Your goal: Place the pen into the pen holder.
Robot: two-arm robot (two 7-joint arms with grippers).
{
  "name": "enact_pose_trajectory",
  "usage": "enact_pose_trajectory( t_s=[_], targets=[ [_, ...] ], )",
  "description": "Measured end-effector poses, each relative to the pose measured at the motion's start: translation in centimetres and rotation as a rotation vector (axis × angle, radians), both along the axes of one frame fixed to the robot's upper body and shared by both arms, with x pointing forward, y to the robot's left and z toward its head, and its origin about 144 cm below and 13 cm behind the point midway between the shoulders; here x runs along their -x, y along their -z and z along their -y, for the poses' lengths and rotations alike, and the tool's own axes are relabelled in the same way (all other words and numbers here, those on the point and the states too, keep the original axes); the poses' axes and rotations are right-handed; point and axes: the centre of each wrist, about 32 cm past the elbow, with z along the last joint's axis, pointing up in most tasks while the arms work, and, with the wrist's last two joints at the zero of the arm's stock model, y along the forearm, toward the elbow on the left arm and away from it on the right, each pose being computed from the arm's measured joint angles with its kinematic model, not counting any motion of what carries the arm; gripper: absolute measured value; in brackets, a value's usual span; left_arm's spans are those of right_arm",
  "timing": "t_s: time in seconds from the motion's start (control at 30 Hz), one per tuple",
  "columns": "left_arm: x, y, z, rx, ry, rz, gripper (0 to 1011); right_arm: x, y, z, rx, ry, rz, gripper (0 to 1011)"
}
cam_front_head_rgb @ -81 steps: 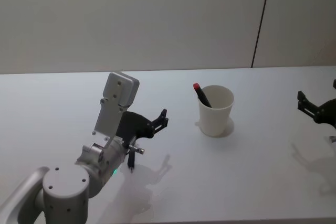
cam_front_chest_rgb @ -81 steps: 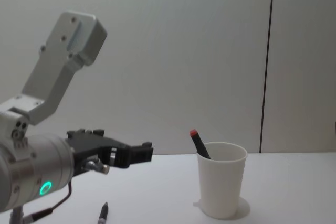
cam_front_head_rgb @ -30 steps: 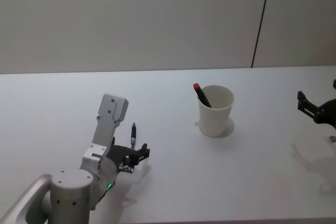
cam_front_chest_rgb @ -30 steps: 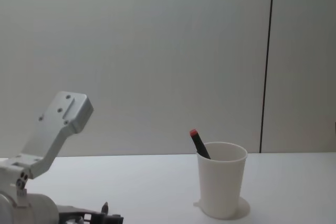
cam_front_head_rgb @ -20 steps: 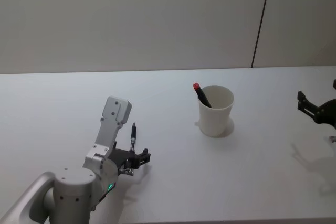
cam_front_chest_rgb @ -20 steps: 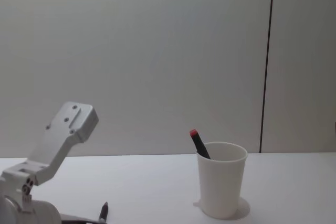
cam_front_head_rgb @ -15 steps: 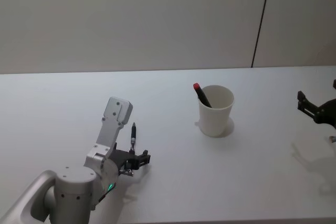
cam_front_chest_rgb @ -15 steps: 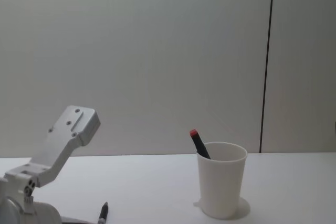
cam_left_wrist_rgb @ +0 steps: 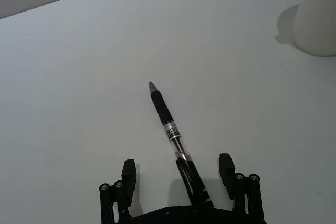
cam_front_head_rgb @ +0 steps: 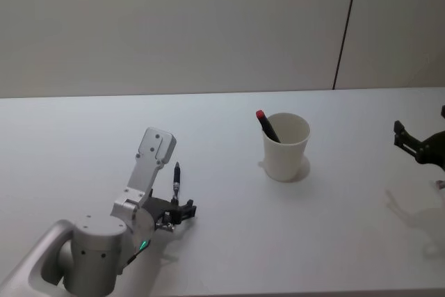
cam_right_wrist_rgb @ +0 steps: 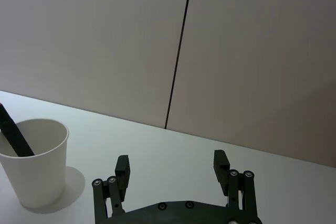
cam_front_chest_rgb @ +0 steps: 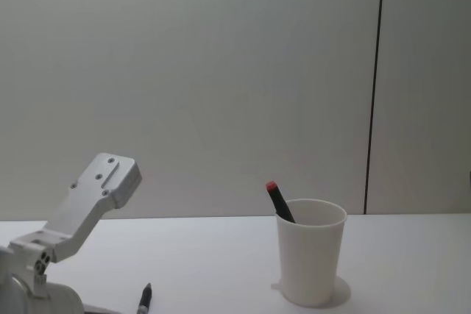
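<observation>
A black pen (cam_front_head_rgb: pixel 176 179) (cam_left_wrist_rgb: pixel 172 133) (cam_front_chest_rgb: pixel 144 298) lies flat on the white table (cam_front_head_rgb: pixel 313 227), left of the white paper pen holder (cam_front_head_rgb: pixel 286 147) (cam_front_chest_rgb: pixel 310 251) (cam_right_wrist_rgb: pixel 33 161). My left gripper (cam_front_head_rgb: pixel 183 212) (cam_left_wrist_rgb: pixel 178 171) is low over the table at the pen's near end, open, one finger on each side of the pen without closing on it. A red-capped black marker (cam_front_head_rgb: pixel 266 125) (cam_front_chest_rgb: pixel 278 201) stands in the pen holder. My right gripper (cam_front_head_rgb: pixel 411 145) (cam_right_wrist_rgb: pixel 171 164) hovers open at the far right, holding nothing.
The pale wall (cam_front_head_rgb: pixel 174 26) with a dark vertical seam (cam_front_head_rgb: pixel 345 26) rises behind the table's far edge. The pen holder's corner (cam_left_wrist_rgb: pixel 319 22) shows in the left wrist view, beyond the pen tip.
My left arm has come down from mid-air to table level and edged forward so its open fingers straddle the pen's near end. The right arm, pen and pen holder have not moved.
</observation>
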Motion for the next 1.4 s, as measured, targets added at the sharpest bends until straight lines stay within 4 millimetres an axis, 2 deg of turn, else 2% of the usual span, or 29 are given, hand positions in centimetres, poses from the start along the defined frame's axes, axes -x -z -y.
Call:
enact_pose_trajectory(
  t_s=[0.67, 1.4],
  targets=[
    [-1.5, -0.3, -0.9, -0.006, 0.002, 0.014, 1004, 0.0, 0.0, 0.0, 0.0, 0.0, 0.0, 1001],
    [-2.7, 0.3, -1.0, 0.031, 0.014, 0.006, 1004, 0.0, 0.0, 0.0, 0.0, 0.0, 0.0, 1001]
  ],
)
